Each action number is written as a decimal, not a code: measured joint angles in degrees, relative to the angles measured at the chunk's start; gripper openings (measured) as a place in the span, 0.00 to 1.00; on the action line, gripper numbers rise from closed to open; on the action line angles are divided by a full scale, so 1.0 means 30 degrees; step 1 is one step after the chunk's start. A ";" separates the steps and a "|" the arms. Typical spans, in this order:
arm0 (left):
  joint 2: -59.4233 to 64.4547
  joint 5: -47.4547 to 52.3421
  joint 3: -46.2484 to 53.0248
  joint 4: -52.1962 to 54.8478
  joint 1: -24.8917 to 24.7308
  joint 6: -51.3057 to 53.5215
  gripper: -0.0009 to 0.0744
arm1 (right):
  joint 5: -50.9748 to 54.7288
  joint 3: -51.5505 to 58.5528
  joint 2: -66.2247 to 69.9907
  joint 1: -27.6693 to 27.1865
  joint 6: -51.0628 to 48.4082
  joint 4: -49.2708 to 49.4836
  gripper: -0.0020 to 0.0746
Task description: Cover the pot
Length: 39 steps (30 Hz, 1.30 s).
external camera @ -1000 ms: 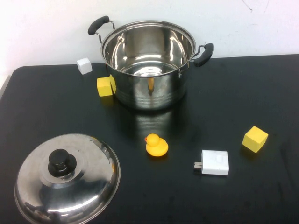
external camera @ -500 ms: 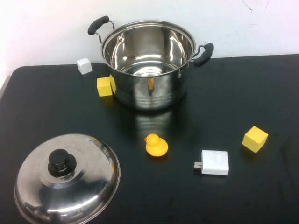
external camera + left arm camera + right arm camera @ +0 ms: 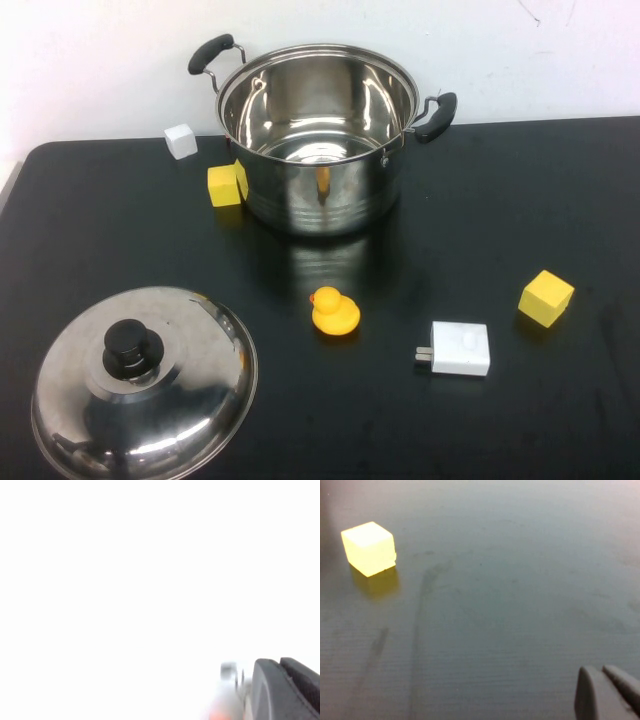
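The pot (image 3: 316, 137), a large shiny steel stockpot with two black side handles, stands open and empty at the back middle of the black table (image 3: 480, 200). Its domed steel lid (image 3: 143, 382) with a black knob (image 3: 132, 348) lies at the front left. Neither arm shows in the high view. My left gripper (image 3: 277, 661) shows only in the left wrist view, against a washed-out white background, fingers together and empty. My right gripper (image 3: 601, 669) shows only in the right wrist view, above bare table, fingers together and empty.
A yellow cube (image 3: 226, 184) touches the pot's left side, with a white cube (image 3: 180, 140) behind it. A rubber duck (image 3: 333, 311), a white charger (image 3: 459, 348) and another yellow cube (image 3: 546, 297), also in the right wrist view (image 3: 369, 547), lie in front of the pot.
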 joint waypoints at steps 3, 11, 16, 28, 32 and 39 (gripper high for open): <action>0.0000 -0.2323 0.0000 0.0000 0.0000 0.0000 0.01 | 0.0000 0.0000 0.0000 0.0000 0.0000 0.0000 0.02; 0.0000 -0.7375 0.0000 -0.1198 0.0000 0.0510 0.01 | 0.0000 0.0000 0.0000 0.0000 0.0000 0.0000 0.02; 0.0000 -0.3389 -0.0707 -0.2611 0.0000 0.0816 0.01 | 0.0000 0.0000 0.0000 0.0000 0.0000 0.0000 0.02; 0.2606 0.2618 -0.1885 0.0751 -0.0037 -0.2739 0.03 | 0.0000 0.0000 0.0000 0.0000 0.0000 0.0000 0.02; 0.5893 0.1511 -0.1930 0.2758 -0.0115 -0.5384 0.23 | 0.0000 0.0000 0.0000 0.0000 0.0000 0.0000 0.02; 1.1930 -0.0615 -0.3825 1.0714 -0.0140 -0.9276 0.74 | 0.0000 0.0000 0.0000 0.0000 0.0000 0.0000 0.02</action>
